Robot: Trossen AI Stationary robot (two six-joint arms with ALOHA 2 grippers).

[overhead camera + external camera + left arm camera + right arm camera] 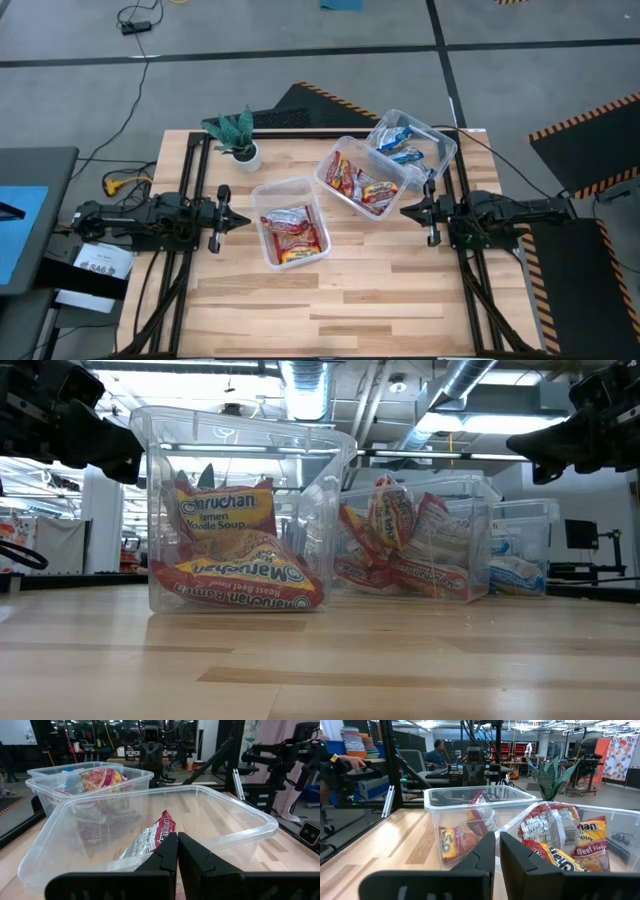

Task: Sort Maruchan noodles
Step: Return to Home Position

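As you are looking down on the wooden table [400, 300], the Maruchan noodles [375, 190] are lying in clear tubs set in a slanting row: red-yellow packets [293, 232] in the left tub [285, 183], red-silver packets [348, 177] in the middle tub [350, 141], blue packets [398, 145] in the right tub [445, 140] (farthest back). The left gripper [240, 219] and right gripper [408, 210] are hovering either side, the left one's fingers pressed together, the right one's slightly apart, both empty.

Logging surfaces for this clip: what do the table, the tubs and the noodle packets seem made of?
Table: pale wood planks, visible grain, smooth finish. Tubs: clear glossy plastic, contents show through. Noodle packets: probably thin printed plastic film, crinkled and shiny.
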